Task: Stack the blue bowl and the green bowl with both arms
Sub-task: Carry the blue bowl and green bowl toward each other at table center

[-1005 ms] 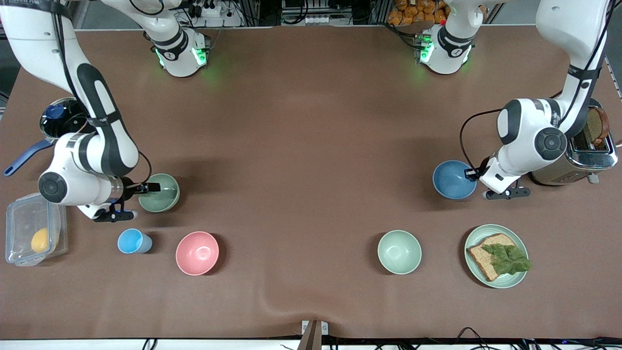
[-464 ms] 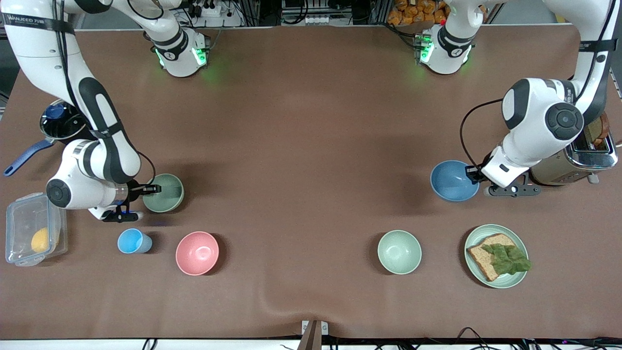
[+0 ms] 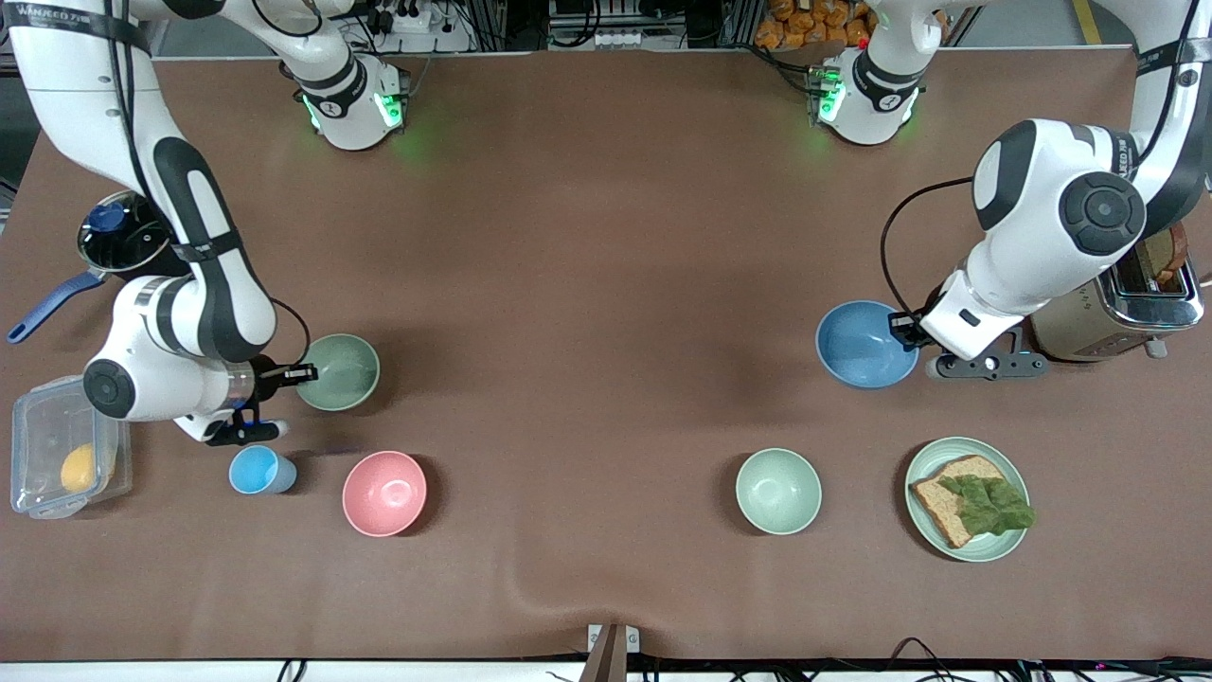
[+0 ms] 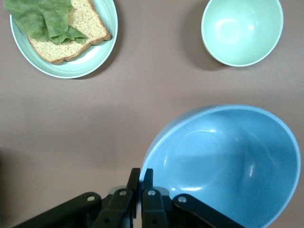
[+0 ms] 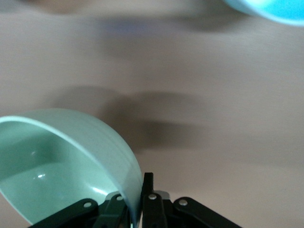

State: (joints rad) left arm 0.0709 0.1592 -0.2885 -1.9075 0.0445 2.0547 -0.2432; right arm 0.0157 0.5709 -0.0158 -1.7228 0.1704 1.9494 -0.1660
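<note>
A smooth, faintly glossy finish is shown by the blue bowl (image 4: 228,161) and green bowl (image 5: 57,166); the tablecloth (image 3: 606,284) is matt.

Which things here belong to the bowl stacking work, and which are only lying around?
In the job:
blue bowl, rim pinched by left claw
green bowl, rim pinched by right claw

Lying about:
pink bowl
pale mint bowl
small blue cup
plate with bread
toaster

Left gripper (image 3: 901,330) pinched on blue bowl (image 3: 862,345) rim, right gripper (image 3: 295,373) likewise (green bowl (image 3: 341,371)), only left raised
</note>
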